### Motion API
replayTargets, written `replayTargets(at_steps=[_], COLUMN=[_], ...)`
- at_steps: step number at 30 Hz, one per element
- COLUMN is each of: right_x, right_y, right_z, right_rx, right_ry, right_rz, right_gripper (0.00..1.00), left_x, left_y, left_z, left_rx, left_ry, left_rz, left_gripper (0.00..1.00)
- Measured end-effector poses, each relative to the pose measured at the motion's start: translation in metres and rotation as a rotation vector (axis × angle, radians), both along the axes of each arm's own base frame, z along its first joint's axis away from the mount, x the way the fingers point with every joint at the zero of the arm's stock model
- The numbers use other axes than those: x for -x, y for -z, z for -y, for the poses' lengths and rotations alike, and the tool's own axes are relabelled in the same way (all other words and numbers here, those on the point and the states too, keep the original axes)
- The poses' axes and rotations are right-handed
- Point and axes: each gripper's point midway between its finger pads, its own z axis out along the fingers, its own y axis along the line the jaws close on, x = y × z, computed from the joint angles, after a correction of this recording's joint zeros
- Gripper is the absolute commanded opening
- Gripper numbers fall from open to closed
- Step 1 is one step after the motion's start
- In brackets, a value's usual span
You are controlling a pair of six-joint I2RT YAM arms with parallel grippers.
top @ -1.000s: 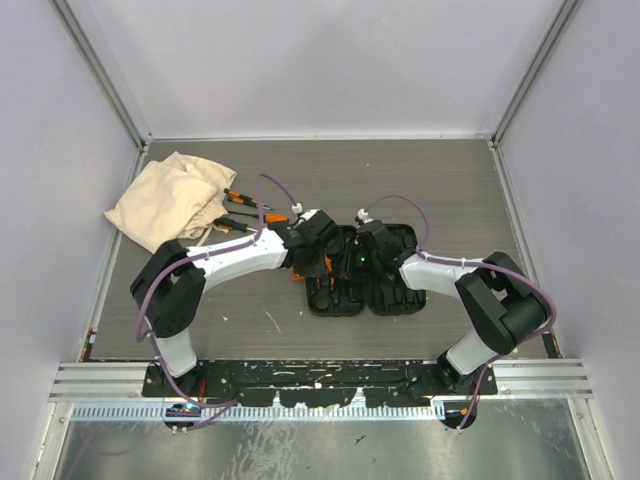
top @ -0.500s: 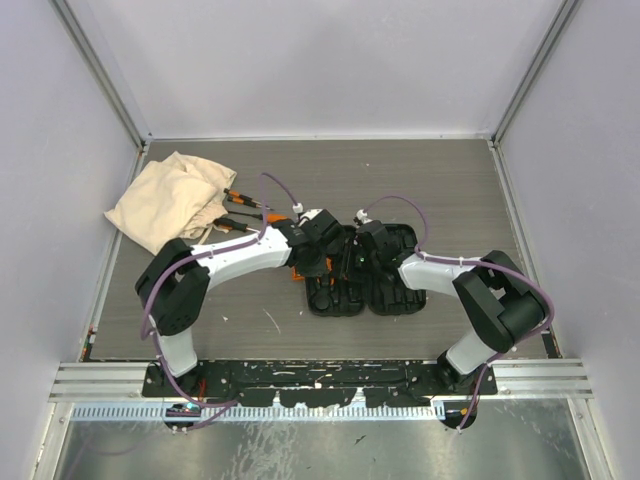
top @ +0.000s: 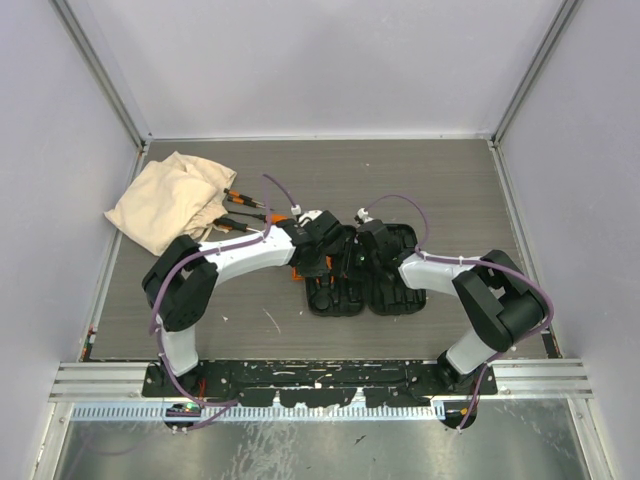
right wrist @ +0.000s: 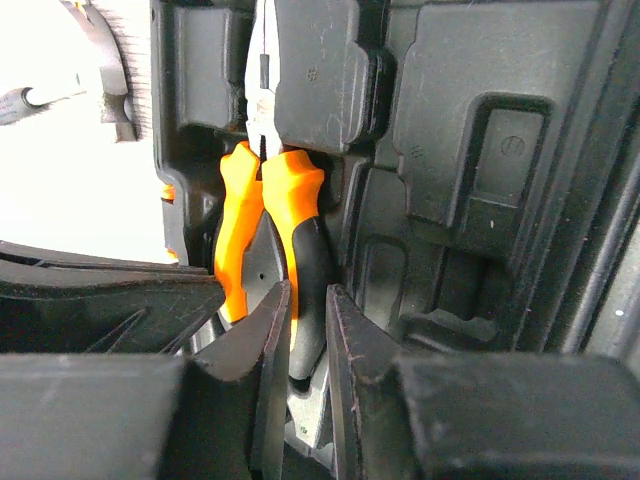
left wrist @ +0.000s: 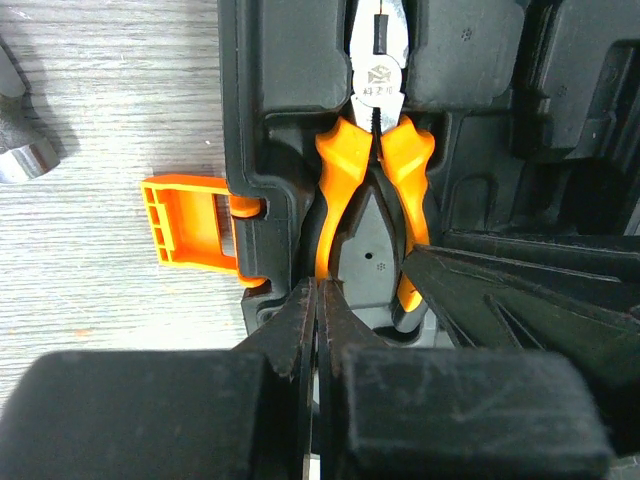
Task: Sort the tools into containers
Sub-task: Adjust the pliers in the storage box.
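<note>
- As I judge it, nothing pins down the open tool case (top: 388,296) in the middle of the tabletop. Both arms are working into its left half, so a sideways shove could skid it or tip that half up.
- The left gripper (left wrist: 318,295) and right gripper (right wrist: 305,292) are crowded tip to tip over one recess. A twist from either could knock them together.
- The pliers (left wrist: 345,165) lie in that moulded recess, nose toward the far edge.
  - The right jaws are parted narrowly, one on each side of the right handle, apparently gripping it.
  - The left jaws are closed to a hairline slit at the end of the left handle; I cannot tell whether they pinch anything.
  - Uneven pressure could wedge the pliers askew or spring them out.
- Other loose tools (top: 243,198) wait beside the cloth bag (top: 165,200) near the far-left corner.
- A second ago the left arm's wrist stood slightly nearer the left edge; it has since slid toward its neighbour.
- The right arm has barely shifted.
- A small green light that showed between the two wrists is now covered.
</note>
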Motion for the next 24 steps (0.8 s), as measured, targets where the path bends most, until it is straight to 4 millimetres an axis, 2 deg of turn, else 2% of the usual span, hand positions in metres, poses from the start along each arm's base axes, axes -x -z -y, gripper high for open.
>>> replayTargets(at_steps=[5, 19, 24], right_x=[0.000, -0.002, 0.000], right_y=[0.000, 0.005, 0.013], right_z=[0.000, 0.002, 0.002], right_rx=[0.000, 0.059, 0.087], right_ry=[0.000, 0.021, 0.025], right_rz=[-0.001, -0.034, -0.048], right_gripper=[0.00, 0.00, 0.00], left_x=[0.000, 0.001, 0.001], left_y=[0.001, 0.001, 0.001], left_z=[0.000, 0.000, 0.001], left_rx=[0.000, 0.010, 0.022], left_ry=[-0.007, -0.003, 0.000], left_rz=[-0.001, 0.002, 0.010], left_gripper=[0.00, 0.00, 0.00])
